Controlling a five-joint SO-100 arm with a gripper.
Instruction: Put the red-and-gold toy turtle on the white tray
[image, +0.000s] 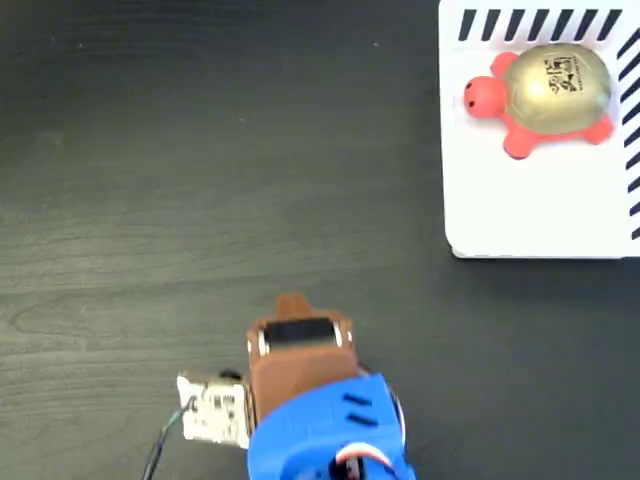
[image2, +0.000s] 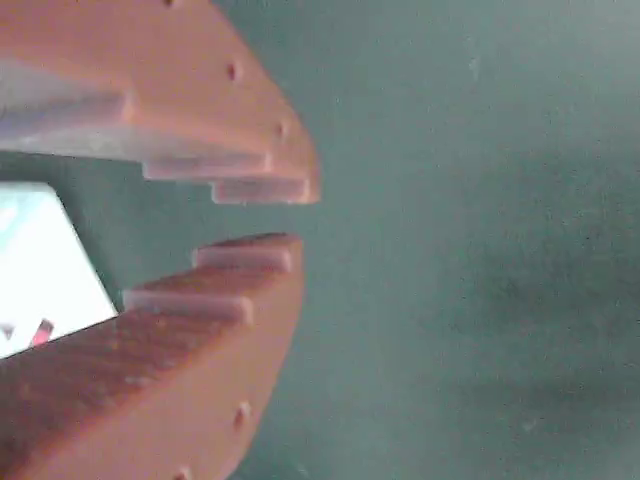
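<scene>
The red-and-gold toy turtle (image: 545, 92) lies on the white tray (image: 530, 215) at the top right of the fixed view, head pointing left, near the striped far edge. My gripper (image: 290, 302) is low in the middle of the picture, on the blue arm, far from tray and turtle. In the wrist view the gripper (image2: 300, 220) has its brown toothed jaws a narrow gap apart at the tips, with only dark table in that gap. The turtle does not show in the wrist view.
The dark wood-grain table (image: 200, 150) spreads left of the tray. A small white module with a cable (image: 213, 405) sits beside the arm. A white patch (image2: 40, 270) shows at the wrist view's left edge; what it is I cannot tell.
</scene>
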